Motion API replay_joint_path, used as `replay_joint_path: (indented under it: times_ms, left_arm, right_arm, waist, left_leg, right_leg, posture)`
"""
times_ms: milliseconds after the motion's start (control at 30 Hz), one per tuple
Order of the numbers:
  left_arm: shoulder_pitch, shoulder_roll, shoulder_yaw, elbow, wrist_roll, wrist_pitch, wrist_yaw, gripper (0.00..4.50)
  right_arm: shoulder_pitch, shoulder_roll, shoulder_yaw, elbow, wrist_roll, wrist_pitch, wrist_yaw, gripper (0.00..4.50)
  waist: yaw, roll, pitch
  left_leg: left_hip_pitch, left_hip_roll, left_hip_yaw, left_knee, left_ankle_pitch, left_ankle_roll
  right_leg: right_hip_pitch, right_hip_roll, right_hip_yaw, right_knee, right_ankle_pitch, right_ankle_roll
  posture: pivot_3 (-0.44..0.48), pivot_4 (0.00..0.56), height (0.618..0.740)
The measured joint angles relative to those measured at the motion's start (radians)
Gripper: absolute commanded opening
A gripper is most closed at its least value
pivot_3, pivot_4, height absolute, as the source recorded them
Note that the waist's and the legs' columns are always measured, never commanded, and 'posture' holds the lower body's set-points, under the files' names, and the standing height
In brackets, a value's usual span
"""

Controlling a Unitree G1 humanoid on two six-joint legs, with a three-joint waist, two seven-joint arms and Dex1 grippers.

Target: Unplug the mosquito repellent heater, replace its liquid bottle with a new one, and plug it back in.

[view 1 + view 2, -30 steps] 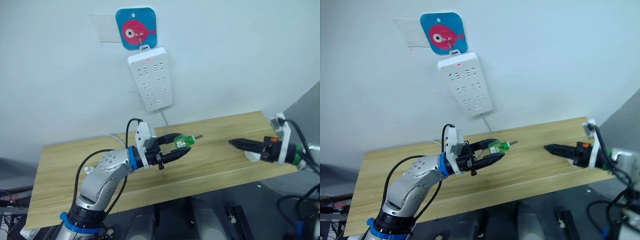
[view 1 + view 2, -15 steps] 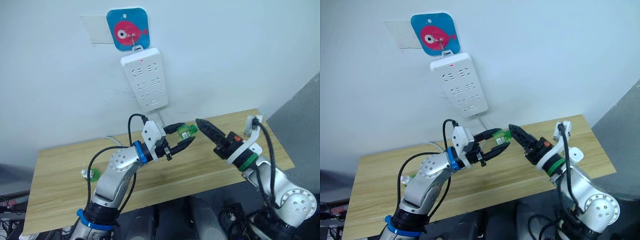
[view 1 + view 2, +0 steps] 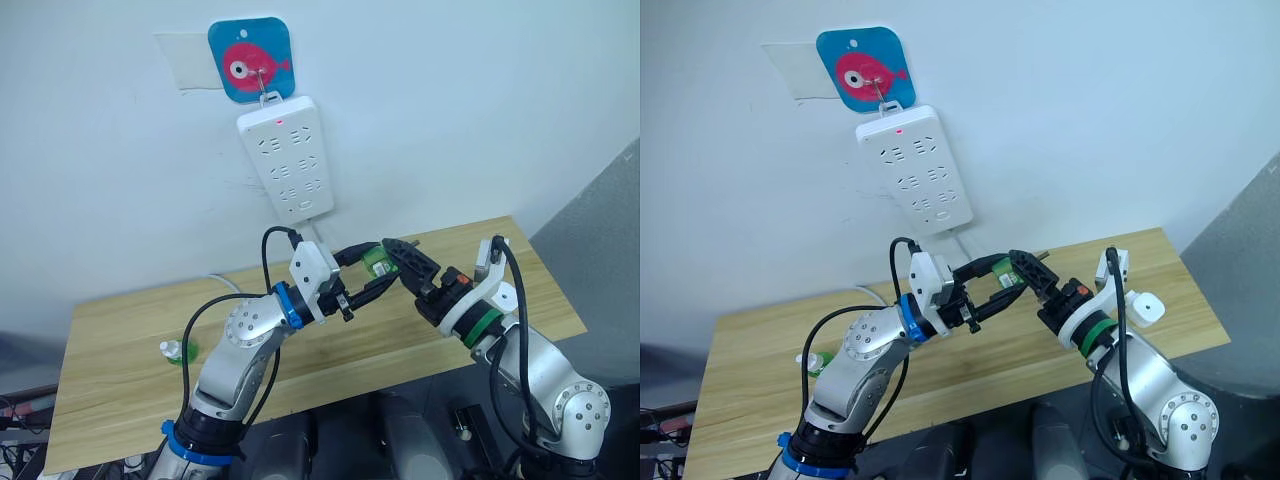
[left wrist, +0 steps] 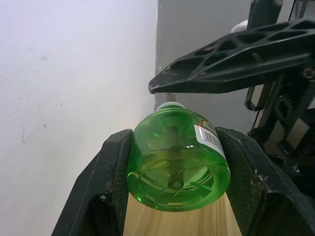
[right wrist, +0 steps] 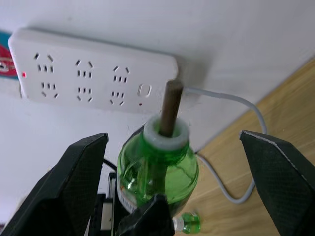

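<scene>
We see the left gripper [image 3: 372,280] holding a green bottle [image 4: 178,162] above the worktop [image 3: 130,400], its jaws closed on the bottle's sides. The bottle lies roughly level, its long axis running along the left fingers [image 4: 110,191]: the base faces back toward the left wrist, and the white neck with its dark wick [image 5: 170,107] points away, toward the right gripper [image 3: 1025,268]. Through the clear green wall we cannot tell how much liquid is inside. A white label with a barcode sits on one side of it.

The right gripper has its jaws spread wide, one finger [image 5: 78,177] on each side of the bottle's neck, neither touching it in the right wrist view. In the left wrist view one right finger [image 4: 231,64] crosses in front of the wick.

The heater [image 3: 1139,307] lies on the worktop near its right end, behind the right arm, well apart from both grippers; which way it faces we cannot tell.

A second small green bottle [image 3: 172,350] stands on the worktop near the left end. The power strip [image 3: 284,155] hangs on the wall under a blue fish hook [image 3: 250,58], a red light lit near its top.
</scene>
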Motion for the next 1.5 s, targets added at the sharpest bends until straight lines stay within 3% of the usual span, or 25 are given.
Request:
replay_joint_path:
  times_ms: [200, 233, 300, 533, 600, 733, 967, 1100, 1233, 1433, 1500]
  left_arm:
    - [0.012, -0.001, -0.008, -0.014, -0.001, 0.015, 0.002, 2.24]
    - [0.016, -0.001, -0.012, -0.014, -0.001, 0.018, 0.002, 2.24]
    - [0.02, -0.001, -0.013, -0.014, -0.001, 0.019, 0.002, 2.24]
    - [0.02, 0.0, -0.011, -0.018, -0.005, 0.019, 0.0, 2.24]
    - [0.018, 0.0, -0.011, -0.021, -0.005, 0.019, 0.0, 2.24]
    - [0.019, 0.0, -0.011, -0.021, -0.005, 0.019, 0.001, 2.24]
    - [0.018, 0.033, -0.02, -0.02, -0.018, 0.053, -0.033, 4.49]
    - [-0.012, 0.073, -0.001, -0.009, -0.014, 0.059, -0.043, 4.5]
    - [-0.038, 0.102, 0.014, 0.002, -0.006, 0.061, -0.047, 4.5]
    - [0.004, 0.137, -0.021, 0.025, 0.014, 0.064, -0.086, 4.5]
    - [0.017, 0.133, -0.037, 0.026, 0.025, 0.062, -0.084, 4.5]
  right_arm:
    - [0.001, -0.058, 0.064, 0.0, 0.011, -0.087, 0.004, 4.48]
    - [0.001, -0.071, 0.073, 0.0, 0.014, -0.098, 0.007, 4.32]
    - [0.001, -0.085, 0.086, 0.0, 0.018, -0.114, 0.011, 3.88]
    - [0.001, -0.124, 0.122, -0.006, 0.038, -0.174, 0.03, 1.29]
    - [0.0, -0.142, 0.124, -0.006, 0.043, -0.188, 0.036, 0.84]
    - [0.0, -0.159, 0.139, -0.006, 0.045, -0.209, 0.041, 0.85]
    - [0.003, -0.232, 0.136, -0.006, 0.028, -0.216, 0.06, 0.85]
    - [0.024, -0.349, 0.1, 0.045, -0.117, -0.184, 0.18, 0.85]
    - [0.032, -0.396, 0.125, 0.14, -0.377, -0.176, 0.297, 0.85]
    - [-0.048, -0.424, 0.305, 0.412, -1.028, -0.327, 0.461, 0.85]
    - [-0.062, -0.4, 0.327, 0.495, -1.162, -0.398, 0.499, 0.85]
  waist:
    - [0.0, 0.0, 0.0]
    - [0.001, 0.0, 0.0]
    - [0.001, 0.0, 0.0]
    - [0.001, 0.0, 0.0]
    - [0.002, 0.0, 0.0]
    - [0.002, 0.0, 0.0]
    - [0.003, 0.0, 0.0]
    - [0.009, 0.0, 0.0]
    - [0.012, 0.0, 0.0]
    - [0.012, -0.001, 0.001]
    - [0.015, -0.001, 0.001]
  left_leg:
    - [0.0, 0.0, 0.0, 0.0, 0.0, 0.0]
    - [0.0, 0.0, 0.0, 0.0, 0.0, 0.0]
    - [0.0, 0.0, 0.0, 0.0, 0.0, 0.0]
    - [0.0, 0.0, 0.0, 0.0, 0.0, 0.0]
    - [0.0, 0.0, 0.0, 0.0, 0.0, 0.0]
    - [0.0, 0.0, 0.0, 0.0, 0.0, 0.0]
    - [0.0, 0.0, 0.0, 0.0, 0.0, 0.0]
    - [0.0, 0.0, 0.0, 0.001, 0.0, 0.0]
    - [0.0, 0.0, 0.001, 0.001, 0.0, 0.0]
    - [0.001, 0.0, 0.001, 0.001, 0.0, 0.0]
    - [0.001, 0.0, 0.001, 0.001, 0.0, 0.0]
  right_leg:
    - [0.0, 0.0, 0.0, 0.0, 0.0, 0.0]
    - [0.0, 0.0, 0.0, 0.0, 0.0, 0.0]
    - [0.0, 0.0, 0.0, 0.0, 0.0, 0.0]
    - [0.0, 0.0, 0.0, 0.0, 0.0, 0.0]
    - [0.0, 0.0, 0.0, 0.0, 0.0, 0.0]
    - [0.0, 0.0, 0.0, 0.0, 0.0, 0.0]
    - [0.0, 0.0, 0.0, 0.0, 0.0, 0.0]
    - [0.001, 0.0, 0.0, 0.0, 0.0, 0.0]
    - [0.001, 0.001, 0.0, 0.0, 0.0, 0.0]
    - [0.0, 0.001, 0.001, 0.0, 0.0, 0.0]
    - [0.0, 0.001, 0.001, 0.0, 0.0, 0.0]
  posture:
    - [-0.186, 0.256, 0.74]
    - [-0.186, 0.256, 0.74]
    - [-0.188, 0.258, 0.74]
    - [-0.191, 0.26, 0.74]
    - [-0.194, 0.261, 0.74]
    - [-0.194, 0.261, 0.74]
    - [-0.19, 0.274, 0.74]
    - [-0.172, 0.28, 0.74]
    - [-0.167, 0.285, 0.74]
    - [-0.137, 0.295, 0.74]
    - [-0.129, 0.298, 0.74]
